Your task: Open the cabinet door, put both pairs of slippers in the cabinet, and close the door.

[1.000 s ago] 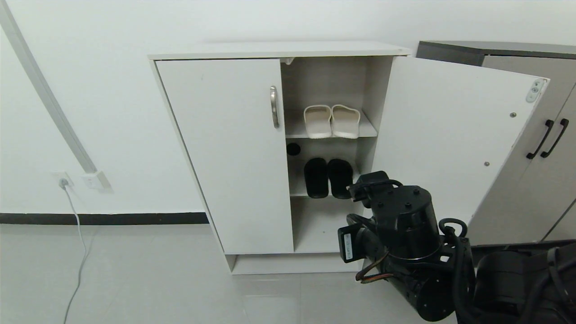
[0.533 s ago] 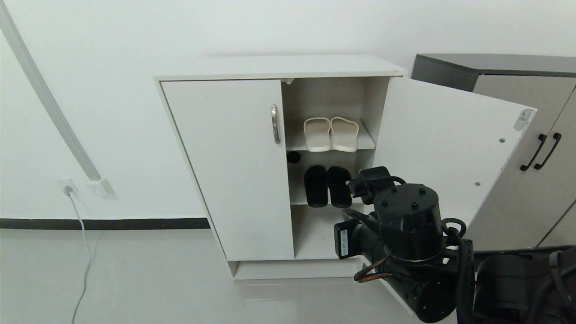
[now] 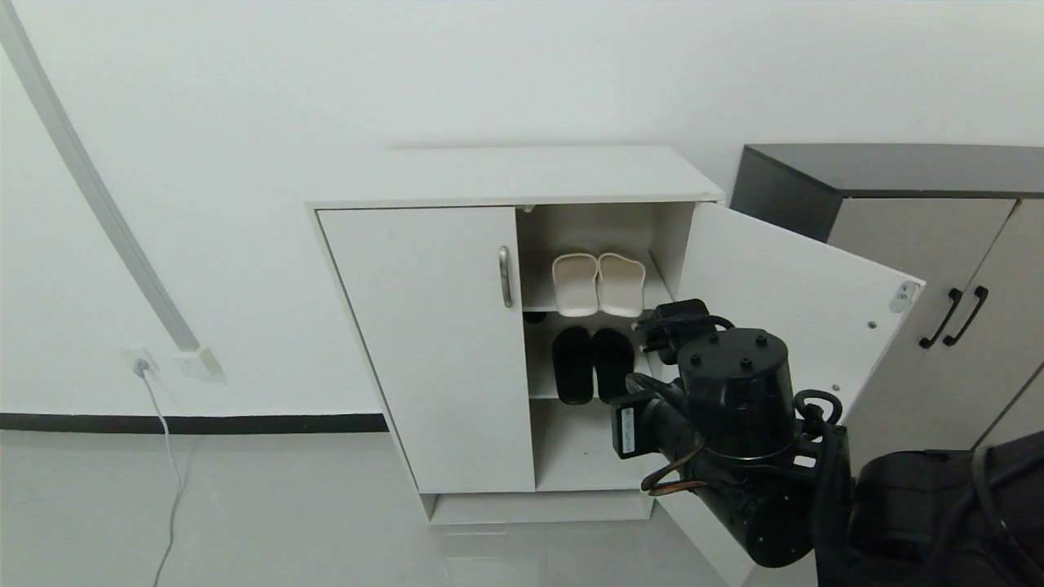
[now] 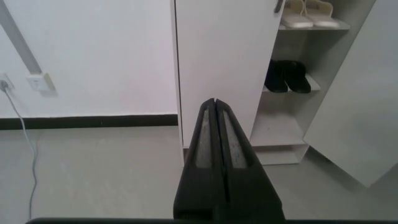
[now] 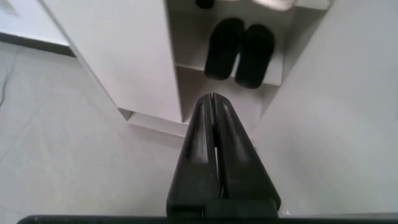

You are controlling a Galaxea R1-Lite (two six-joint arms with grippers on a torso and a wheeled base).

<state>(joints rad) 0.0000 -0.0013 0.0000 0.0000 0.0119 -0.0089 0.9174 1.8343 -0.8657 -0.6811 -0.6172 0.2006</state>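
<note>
The white cabinet has its left door closed and its right door swung open. A white pair of slippers lies on the upper shelf and a black pair on the shelf below. My right arm is in front of the open door's lower part. My right gripper is shut and empty, a short way out from the black slippers. My left gripper is also shut and empty, farther from the closed door, with both pairs off to one side.
A grey cabinet with black handles stands just right of the open door. A wall socket with a hanging cord is at the left, under a slanted cable duct. Bare tiled floor lies before the cabinet.
The whole head view has shifted: the cabinet now sits lower and smaller in the picture, so the camera has moved. Slippers and doors stay as they were.
</note>
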